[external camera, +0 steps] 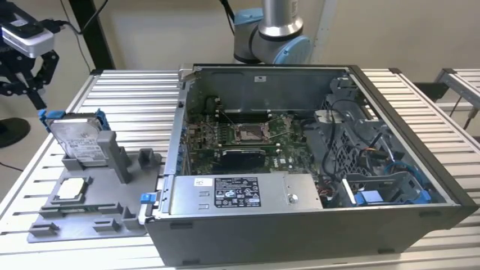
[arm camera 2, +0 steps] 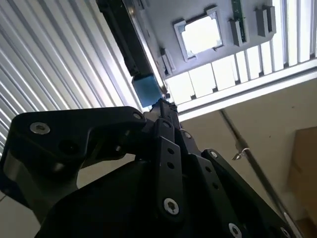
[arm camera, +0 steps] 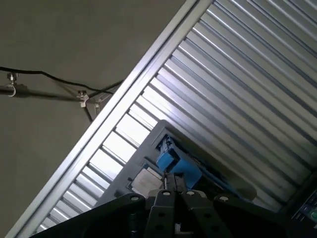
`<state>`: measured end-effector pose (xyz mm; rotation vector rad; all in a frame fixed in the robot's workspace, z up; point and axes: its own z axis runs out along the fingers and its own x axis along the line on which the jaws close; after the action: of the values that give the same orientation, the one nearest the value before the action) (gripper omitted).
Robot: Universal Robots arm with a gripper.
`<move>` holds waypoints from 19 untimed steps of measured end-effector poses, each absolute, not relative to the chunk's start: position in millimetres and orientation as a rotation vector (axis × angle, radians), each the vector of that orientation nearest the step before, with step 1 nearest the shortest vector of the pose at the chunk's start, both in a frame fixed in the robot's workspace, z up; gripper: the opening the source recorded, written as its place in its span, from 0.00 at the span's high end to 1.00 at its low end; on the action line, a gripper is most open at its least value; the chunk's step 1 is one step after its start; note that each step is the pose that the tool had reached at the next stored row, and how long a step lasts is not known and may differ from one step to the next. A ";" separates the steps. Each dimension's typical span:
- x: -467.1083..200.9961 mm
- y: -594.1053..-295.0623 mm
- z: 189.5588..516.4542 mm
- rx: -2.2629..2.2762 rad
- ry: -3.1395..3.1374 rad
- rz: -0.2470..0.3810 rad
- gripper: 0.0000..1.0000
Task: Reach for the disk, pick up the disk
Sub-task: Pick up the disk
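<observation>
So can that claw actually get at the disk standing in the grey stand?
Probably yes. The claw hangs right at the top corner of the disk, by its blue bracket; nothing stands between them, and its upper part rises clear of the stand.

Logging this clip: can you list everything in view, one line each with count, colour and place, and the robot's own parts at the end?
disk: 1, silver-grey with a white label and blue bracket, standing upright in the fixture at the exterior view's left
chip: 1, silver square, lying flat in the fixture in front of the disk
fixture: 1, grey, on the table beside the computer case
computer case: 1, dark grey, open on top, mid-table
box: 1, grey with a black-and-white sticker, inside the case at its near edge
circuit board: 1, green, on the case floor
table: 1, slatted silver metal, under everything
arm: 1, silver and blue, behind the case
hand: 1, black, at the disk's upper blue corner
</observation>
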<state>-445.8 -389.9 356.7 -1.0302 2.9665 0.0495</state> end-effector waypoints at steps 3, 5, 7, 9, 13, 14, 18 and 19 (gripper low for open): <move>-445.8 -390.0 356.7 -1.108 2.938 0.049 1.00; -445.7 -390.0 356.7 -1.159 2.917 0.048 1.00; -445.7 -389.9 356.7 -1.208 2.896 0.047 1.00; -445.7 -390.0 356.9 -1.255 2.873 0.045 1.00; -445.8 -390.0 356.7 -1.349 2.818 0.037 1.00; -445.7 -390.0 356.7 -1.369 2.805 0.034 1.00; -445.4 -389.9 356.6 -1.447 2.763 0.034 1.00; -445.0 -389.9 356.7 -1.462 2.755 0.034 1.00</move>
<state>-445.0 -389.9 356.7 -1.4622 2.7555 0.0338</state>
